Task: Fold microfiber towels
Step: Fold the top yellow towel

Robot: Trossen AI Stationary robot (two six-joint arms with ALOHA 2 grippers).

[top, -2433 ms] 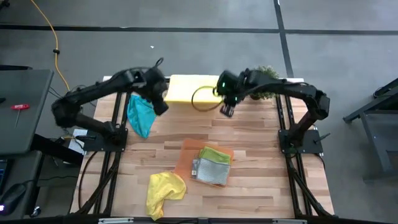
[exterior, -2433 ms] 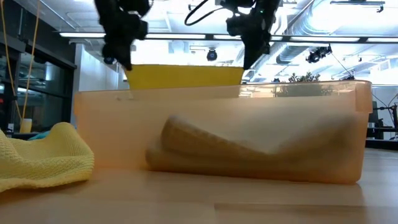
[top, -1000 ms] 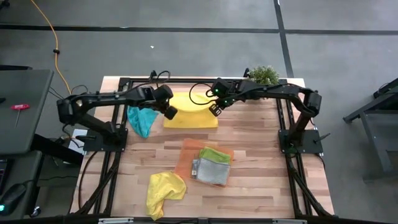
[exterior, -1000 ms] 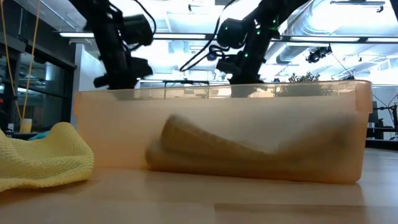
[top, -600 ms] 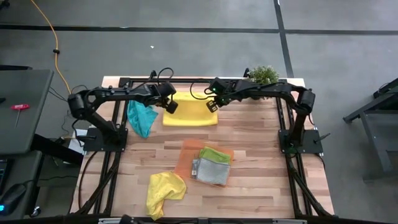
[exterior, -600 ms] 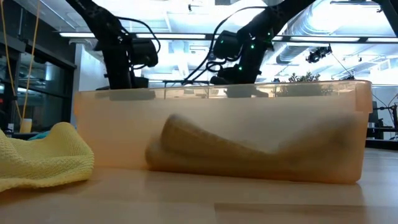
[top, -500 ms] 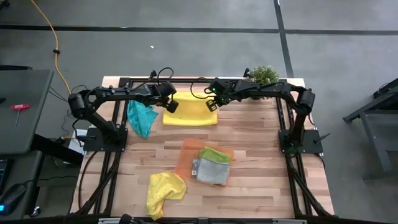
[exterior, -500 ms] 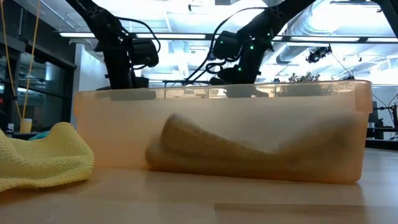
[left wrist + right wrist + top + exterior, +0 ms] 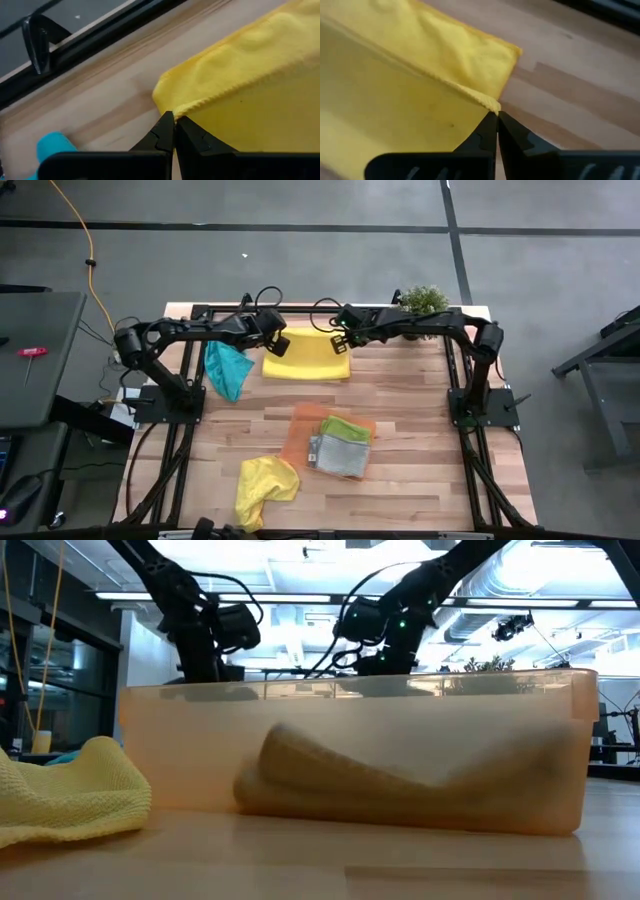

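Observation:
A yellow microfiber towel (image 9: 306, 357) lies doubled over at the table's far middle, and both grippers are shut on its upper layer. My left gripper (image 9: 281, 345) is at the towel's left far corner and my right gripper (image 9: 338, 343) at its right far corner. A teal towel (image 9: 226, 368) lies bunched to the left. A second yellow towel (image 9: 265, 484) is crumpled near the front. A green towel (image 9: 345, 426) and a grey towel (image 9: 340, 453) rest folded in the orange tray (image 9: 300, 430). In the low view the tray wall (image 9: 350, 755) hides both sets of fingertips. My left gripper (image 9: 173, 127) pinches the corner of the upper layer's hemmed edge (image 9: 187, 107) between its two fingers, slanting down toward the far edge. That corner sits low over the lower layer (image 9: 220, 70), which shows beyond it on the table. My right gripper (image 9: 496, 120) pinches the other corner of the same hemmed edge (image 9: 489, 103) between its two fingers, also slanting down toward the far edge. The lower layer (image 9: 465, 55) reaches out past the held edge and lies flat on the wood.
A small potted plant (image 9: 424, 301) stands at the far right corner. The black frame rail (image 9: 100, 35) runs along the far edge just beyond the towel. Bare wood (image 9: 420, 400) lies to the right of the towel and tray.
Both grippers, still shut on the towel's corners, have moved toward the far edge and sunk lower, then nearly stopped. The held edge has been carried over the part lying on the table, so the yellow towel is now folded over on itself.

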